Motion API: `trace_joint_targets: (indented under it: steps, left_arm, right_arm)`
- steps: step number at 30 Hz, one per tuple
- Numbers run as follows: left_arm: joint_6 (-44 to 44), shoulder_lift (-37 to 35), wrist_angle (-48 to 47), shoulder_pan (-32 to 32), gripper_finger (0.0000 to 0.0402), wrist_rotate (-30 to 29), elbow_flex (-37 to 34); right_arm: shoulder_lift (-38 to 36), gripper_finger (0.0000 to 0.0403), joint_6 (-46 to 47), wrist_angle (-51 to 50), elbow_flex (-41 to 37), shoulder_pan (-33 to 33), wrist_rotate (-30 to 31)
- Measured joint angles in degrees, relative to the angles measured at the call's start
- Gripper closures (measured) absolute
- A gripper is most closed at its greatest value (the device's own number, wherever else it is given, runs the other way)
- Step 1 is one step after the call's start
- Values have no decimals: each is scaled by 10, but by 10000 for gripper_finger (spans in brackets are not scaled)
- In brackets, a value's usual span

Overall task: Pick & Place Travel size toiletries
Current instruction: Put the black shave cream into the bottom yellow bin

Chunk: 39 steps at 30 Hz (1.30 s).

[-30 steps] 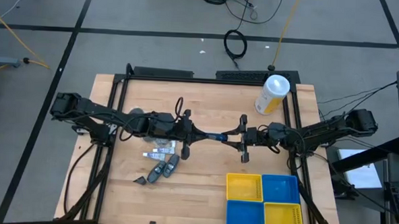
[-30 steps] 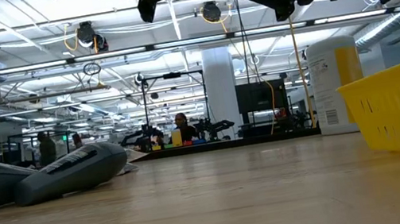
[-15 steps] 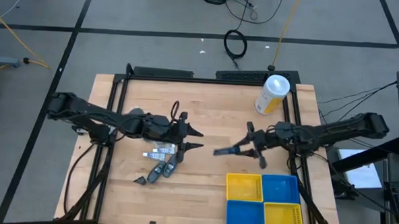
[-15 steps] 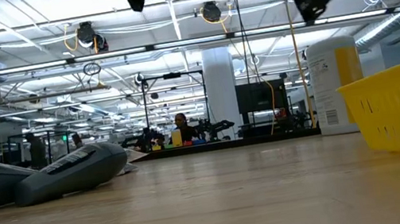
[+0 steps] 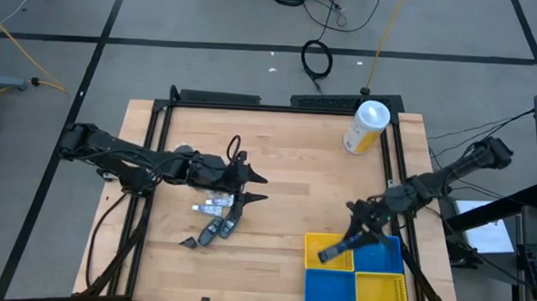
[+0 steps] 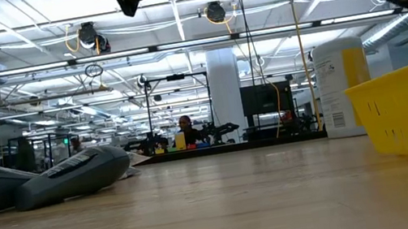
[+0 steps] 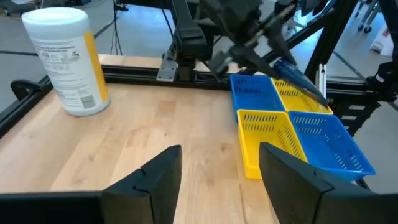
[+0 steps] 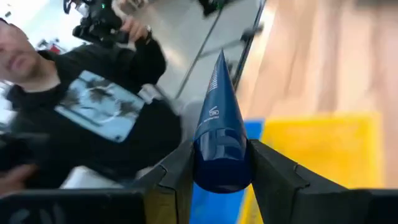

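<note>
High view showed the left gripper (image 5: 260, 187) at about nine o'clock from the table's (image 5: 287, 151) middle, hovering over the wood with its two fingers spread apart and nothing between them. Just below it, toward seven o'clock, lay the loose toiletries: two small white tubes (image 5: 213, 204) nearest the fingers, then two dark grey oblong pieces (image 5: 222, 226) side by side, and a small dark scrap (image 5: 188, 243) a little farther out. In the low view those grey pieces (image 6: 74, 174) lay flat on the wood at the far left edge.

Left wrist view looked past the open fingers (image 7: 158, 177) across bare wood to a white-and-yellow canister (image 7: 65, 59), which stood upright at one o'clock near the table's back edge, and to the four-part basket (image 7: 298, 127).

At five o'clock sat that blue-and-yellow basket (image 5: 351, 272), touching the table's front edge. The right gripper (image 5: 351, 238) hung over its back yellow compartment, jaws closed partway on a dark blue tube (image 5: 334, 251) held nearly level above the basket. Right wrist view showed the tube (image 8: 219, 134) clamped between both fingers (image 8: 177, 171), above the yellow and blue compartments, with a person in a dark printed shirt (image 8: 93, 118) beyond the table.
</note>
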Motion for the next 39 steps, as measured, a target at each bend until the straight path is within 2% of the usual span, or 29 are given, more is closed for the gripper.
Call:
trace_joint_targets:
  steps: [6, 11, 14, 17, 21, 27, 33, 39]
  left_arm:
    - [-12, 0, -2, 0, 190, 0, 0]
    - [-12, 0, -2, 0, 190, 0, 0]
    - [-12, 0, -2, 0, 190, 0, 0]
    - [-12, 0, -2, 0, 190, 0, 0]
    - [-12, 0, -2, 0, 190, 0, 0]
    - [-15, 0, -2, 0, 190, 0, 0]
    - [-23, 0, -1, 0, 190, 0, 0]
    - [-23, 0, 0, 0, 190, 0, 0]
  right_arm:
    - [49, 285, 191, 1, 0, 100, 27]
    - [87, 285, 340, 8, 0, 154, 34]
    - [101, 285, 397, 49, 0, 182, 36]
    - [105, 285, 439, 106, 1, 214, 64]
    - [108, 285, 493, 38, 37, 265, 126]
    - [151, 285, 575, -40, 110, 337, 201]
    - [223, 285, 695, -131, 181, 397, 200]
    - [248, 285, 775, -158, 190, 422, 202]
